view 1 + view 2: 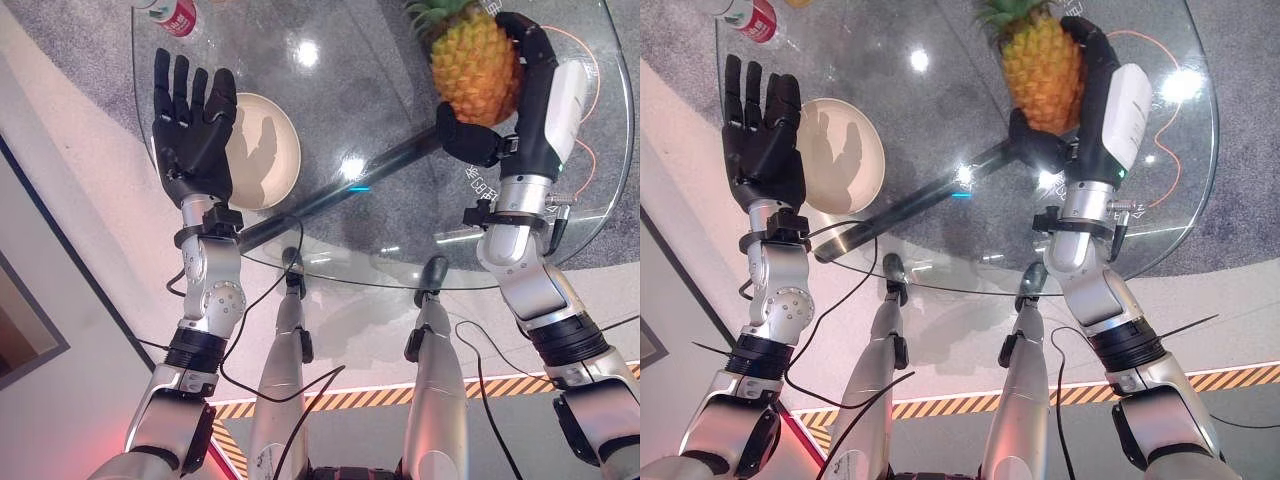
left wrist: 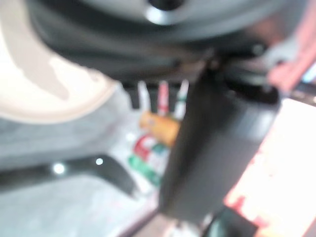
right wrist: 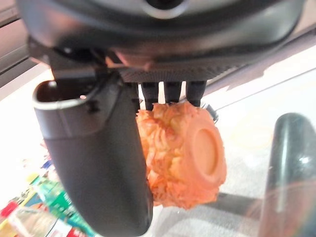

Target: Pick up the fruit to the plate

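Left eye view: the right hand (image 1: 500,110) has its fingers clamped around the pineapple (image 1: 472,62) above the glass desk (image 1: 380,215), apparently for carrying. Right eye view: the left hand (image 1: 762,135), fingers straight and apart, hovers beside the plate (image 1: 855,165). Right wrist view: thumb and fingers pinch the pineapple's body.

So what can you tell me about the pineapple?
The pineapple is orange-yellow with a bumpy, scaly skin, spiky green leaves on top and a flat round bottom. It looks like plastic, though that is hard to tell. The right hand holds it, thumb on one side and fingers on the other, over the far right part of the glass table. It is well away from the cream plate.
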`<state>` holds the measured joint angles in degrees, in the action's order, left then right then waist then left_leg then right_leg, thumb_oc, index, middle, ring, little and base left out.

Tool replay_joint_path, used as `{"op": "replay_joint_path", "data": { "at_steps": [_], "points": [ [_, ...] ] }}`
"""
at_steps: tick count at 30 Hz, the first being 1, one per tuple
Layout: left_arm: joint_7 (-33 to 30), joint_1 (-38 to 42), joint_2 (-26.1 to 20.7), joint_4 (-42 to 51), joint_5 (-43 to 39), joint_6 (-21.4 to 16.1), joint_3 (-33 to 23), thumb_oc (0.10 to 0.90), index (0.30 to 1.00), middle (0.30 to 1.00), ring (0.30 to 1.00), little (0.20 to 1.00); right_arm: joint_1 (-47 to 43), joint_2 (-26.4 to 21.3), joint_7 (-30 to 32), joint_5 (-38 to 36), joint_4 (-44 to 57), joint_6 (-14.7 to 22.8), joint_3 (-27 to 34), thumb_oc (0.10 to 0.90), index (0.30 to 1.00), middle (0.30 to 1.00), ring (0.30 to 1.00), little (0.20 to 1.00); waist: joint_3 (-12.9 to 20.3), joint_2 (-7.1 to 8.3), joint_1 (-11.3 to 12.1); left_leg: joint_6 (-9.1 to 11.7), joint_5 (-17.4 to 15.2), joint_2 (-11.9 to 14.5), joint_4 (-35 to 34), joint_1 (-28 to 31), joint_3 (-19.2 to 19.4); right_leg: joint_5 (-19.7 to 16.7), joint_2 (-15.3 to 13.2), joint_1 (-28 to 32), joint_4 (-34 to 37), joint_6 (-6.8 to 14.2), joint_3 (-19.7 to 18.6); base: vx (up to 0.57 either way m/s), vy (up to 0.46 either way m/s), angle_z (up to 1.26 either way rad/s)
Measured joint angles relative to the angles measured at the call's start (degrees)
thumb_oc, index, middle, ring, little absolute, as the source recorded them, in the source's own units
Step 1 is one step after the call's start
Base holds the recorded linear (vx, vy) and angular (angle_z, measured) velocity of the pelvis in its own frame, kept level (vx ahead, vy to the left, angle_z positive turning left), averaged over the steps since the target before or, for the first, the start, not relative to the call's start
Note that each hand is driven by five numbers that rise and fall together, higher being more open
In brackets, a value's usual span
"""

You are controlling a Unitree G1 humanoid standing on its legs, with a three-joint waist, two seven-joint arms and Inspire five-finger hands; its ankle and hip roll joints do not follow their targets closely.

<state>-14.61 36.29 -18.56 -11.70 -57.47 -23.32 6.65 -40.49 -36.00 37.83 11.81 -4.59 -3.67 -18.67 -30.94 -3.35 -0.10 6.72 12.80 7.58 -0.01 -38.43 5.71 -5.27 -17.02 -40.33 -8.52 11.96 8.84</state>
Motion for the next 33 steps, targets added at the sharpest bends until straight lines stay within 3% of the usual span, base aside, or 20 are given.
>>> {"op": "replay_joint_path", "data": {
  "at_steps": [20, 33],
  "points": [
    [-4.6, 2.7, 0.2, 0.0, 5.6, 2.2, 3.4, 0.8, 0.9, 0.9, 0.9, 0.9, -2.5, 0.1, -6.9, -0.7, 5.2, -0.2, -5.7, 0.1, 0.3, 0.3, 0.3, 0.2, 0.0, 0.0, 0.1, 0.0, 0.0, 0.0, 0.0, 0.0, 0.0, 0.0, 0.0, 0.0, 0.1, 0.0, 0.0, 0.0, 0.0, 0.0],
    [6.6, 3.8, 0.2, 0.0, -2.3, 5.7, 6.4, 0.8, 0.9, 0.9, 0.9, 0.9, -5.6, 0.5, -11.0, -0.7, 5.5, -2.6, -9.6, 0.1, 0.3, 0.3, 0.3, 0.2, 0.0, 0.0, 0.2, 0.0, 0.0, -0.1, -0.1, 0.0, 0.0, 0.0, -0.1, -0.1, 0.1, 0.0, 0.0, 0.0, 0.0, 0.0]
  ]
}}
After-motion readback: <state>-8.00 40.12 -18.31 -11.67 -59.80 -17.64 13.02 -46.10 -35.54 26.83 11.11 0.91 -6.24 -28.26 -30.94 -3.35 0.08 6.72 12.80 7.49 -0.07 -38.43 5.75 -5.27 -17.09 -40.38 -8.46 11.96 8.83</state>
